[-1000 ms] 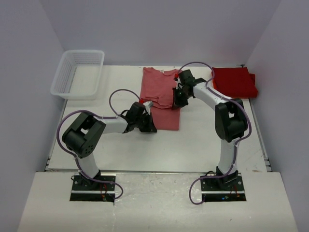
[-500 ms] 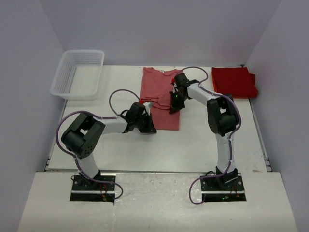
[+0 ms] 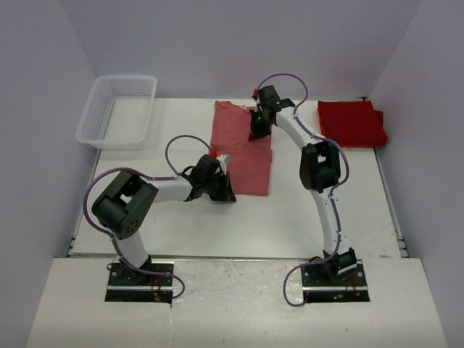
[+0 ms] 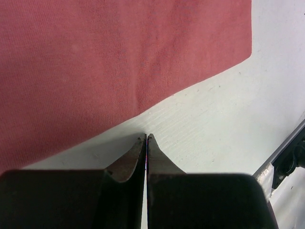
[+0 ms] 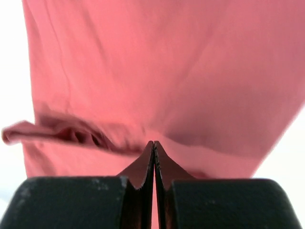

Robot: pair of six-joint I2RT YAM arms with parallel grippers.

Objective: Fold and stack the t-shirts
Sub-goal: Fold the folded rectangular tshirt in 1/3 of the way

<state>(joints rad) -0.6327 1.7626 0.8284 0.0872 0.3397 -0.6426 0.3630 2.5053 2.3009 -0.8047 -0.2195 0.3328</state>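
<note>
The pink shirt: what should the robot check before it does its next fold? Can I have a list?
1. Left gripper holding the salmon shirt: not ok; it is shut over bare table beside the shirt's edge.
2. Right gripper pinching cloth: cannot tell; it is shut, tips against the shirt.
3. Shirt lying flat: not ok; a bunched fold sits near the right gripper.
4. Folded red stack apart from both arms: ok.
5. Basket out of the way: ok.

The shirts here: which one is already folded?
The bright deep red one at the far right, a neat flat rectangle; the faded salmon shirt in the middle lies stretched out long.
</note>
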